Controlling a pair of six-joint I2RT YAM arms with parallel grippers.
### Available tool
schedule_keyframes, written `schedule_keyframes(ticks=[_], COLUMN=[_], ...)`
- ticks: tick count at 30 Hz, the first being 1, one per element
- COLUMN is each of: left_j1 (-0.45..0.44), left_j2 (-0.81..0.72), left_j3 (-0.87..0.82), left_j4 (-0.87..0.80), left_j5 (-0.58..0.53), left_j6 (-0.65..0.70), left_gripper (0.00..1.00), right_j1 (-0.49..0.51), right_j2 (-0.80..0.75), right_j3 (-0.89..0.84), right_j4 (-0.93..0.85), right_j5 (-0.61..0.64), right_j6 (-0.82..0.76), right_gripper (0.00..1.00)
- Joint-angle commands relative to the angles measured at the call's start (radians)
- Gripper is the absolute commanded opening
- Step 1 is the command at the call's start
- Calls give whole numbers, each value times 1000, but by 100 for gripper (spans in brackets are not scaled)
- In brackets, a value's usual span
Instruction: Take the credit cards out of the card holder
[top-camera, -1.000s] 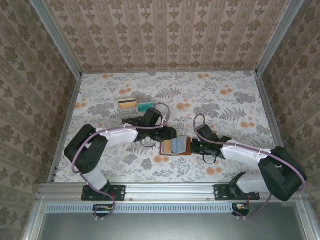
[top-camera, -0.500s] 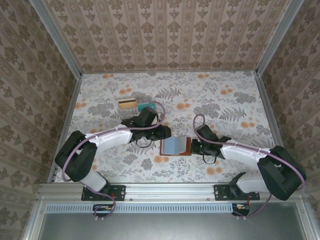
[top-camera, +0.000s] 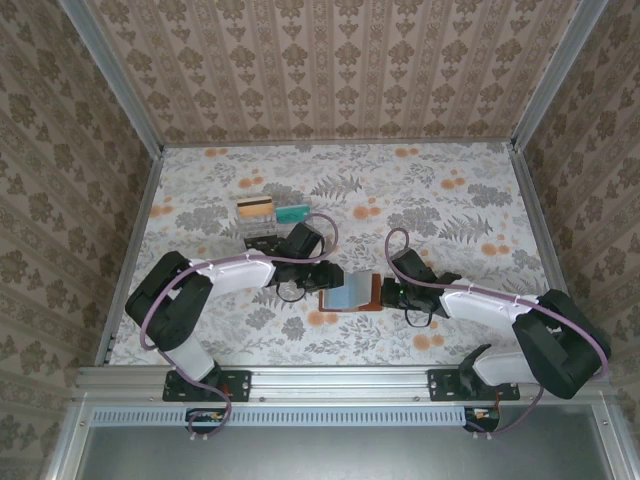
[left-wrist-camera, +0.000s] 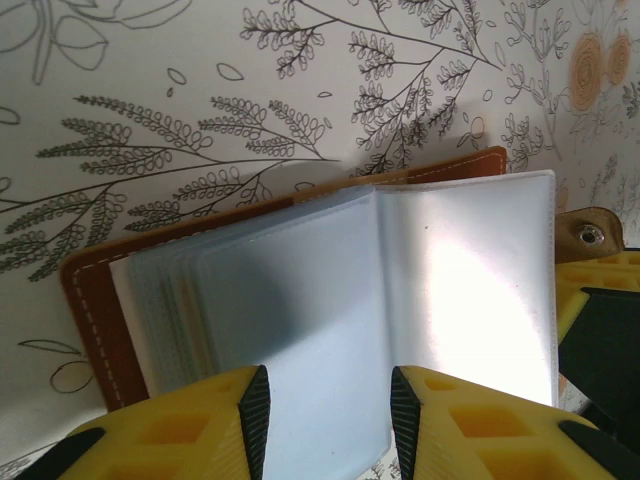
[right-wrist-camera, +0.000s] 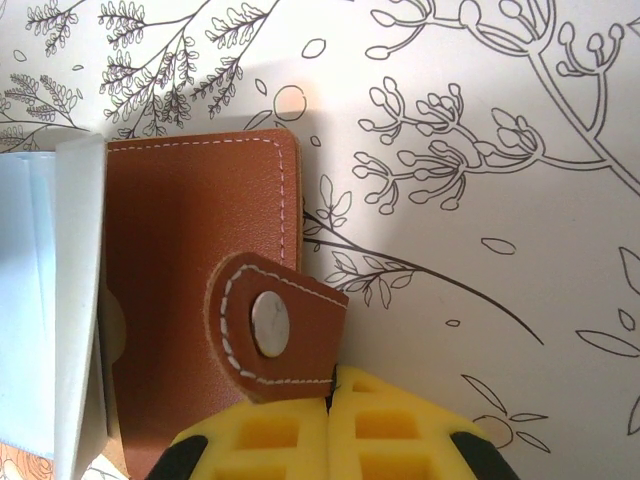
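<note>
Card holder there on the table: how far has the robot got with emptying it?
Done: the card holder lies open, and an orange card and a teal card sit beyond it. In hand: closed right fingers at its snap tab, left fingers apart over the plastic sleeves. Remaining: any cards inside; I can't tell.

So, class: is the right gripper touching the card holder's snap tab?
Touching. In the right wrist view, the lower edge of the snap tab on the card holder lies directly over the tip of the shut right gripper, with no gap.
</note>
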Motion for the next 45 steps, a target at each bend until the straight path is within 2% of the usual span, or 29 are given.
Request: schedule_keyframes(ticks=[1, 6, 20, 24, 30, 40, 45], left_j1=[-7, -8, -32, -39, -43, -51, -51], left_j2=[1, -21, 34, 45, 48, 83, 44], left_j3=[13, 3, 22, 22, 36, 82, 91], left_j4=[-36, -59, -41, -8, 45, 93, 32], left_j5=[-23, -46, -23, 2, 48, 111, 43], left_j6=[22, 29, 24, 12, 3, 2, 17], left_gripper=[40, 40, 40, 41, 49, 50, 50], right_j1=[-2, -2, -2, -2, -2, -2, -2], right_j2=[12, 11, 17, 16, 16, 12, 6], right_j3=[-7, -10, -10, -9, -13, -14, -14], right_j4=[1, 4, 8, 10, 13, 10, 6], right_j5=[14, 15, 12, 11, 10, 12, 12], right_j6=[-2, 0, 1, 1, 4, 4, 4], right_gripper=[3, 3, 3, 3, 3, 3, 3])
